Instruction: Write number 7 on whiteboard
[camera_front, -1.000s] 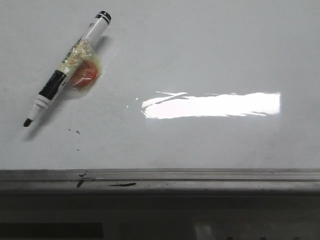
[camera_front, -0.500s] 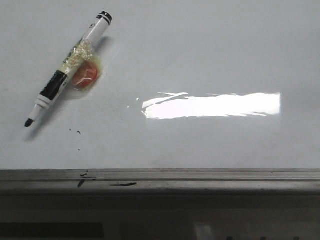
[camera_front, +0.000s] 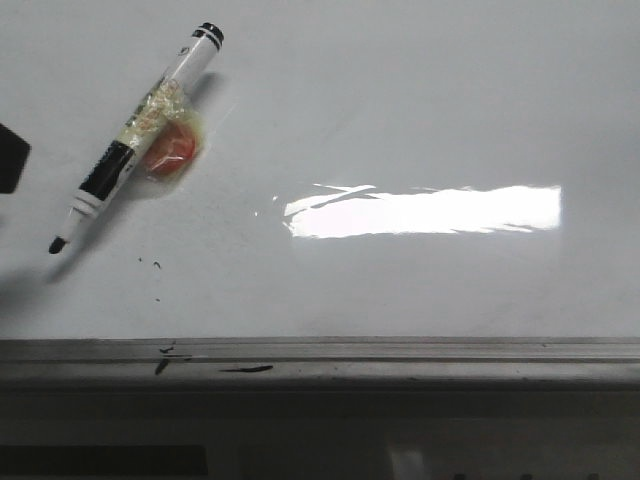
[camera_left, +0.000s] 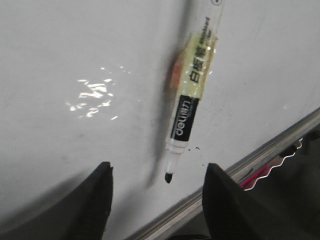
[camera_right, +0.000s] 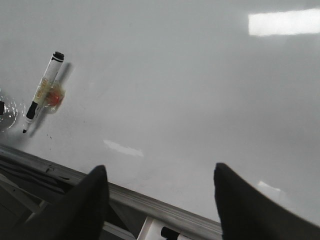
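The whiteboard (camera_front: 400, 100) is a glossy white board with a bright light reflection, also seen in the left wrist view (camera_left: 75, 50) and the right wrist view (camera_right: 175, 75). The number 7 is not in view. An uncapped black-and-white marker (camera_front: 135, 140) lies flat at the board's left, tip towards the near edge, with yellowish tape and a red-orange lump (camera_front: 172, 148) on its barrel. My left gripper (camera_left: 158, 167) is open above the board, the marker (camera_left: 192, 95) tip lying just ahead between its fingers, untouched. My right gripper (camera_right: 160, 169) is open and empty over the board's near edge, far from the marker (camera_right: 44, 92).
A grey metal frame strip (camera_front: 400, 352) runs along the board's near edge, with black smudges (camera_front: 245, 369) on it. Small ink specks (camera_front: 150, 264) dot the board near the marker tip. A dark part of the left gripper (camera_front: 10, 157) shows at the left edge.
A dark part of my left gripper has come into the front view at the left edge, beside the marker. The marker has not moved.
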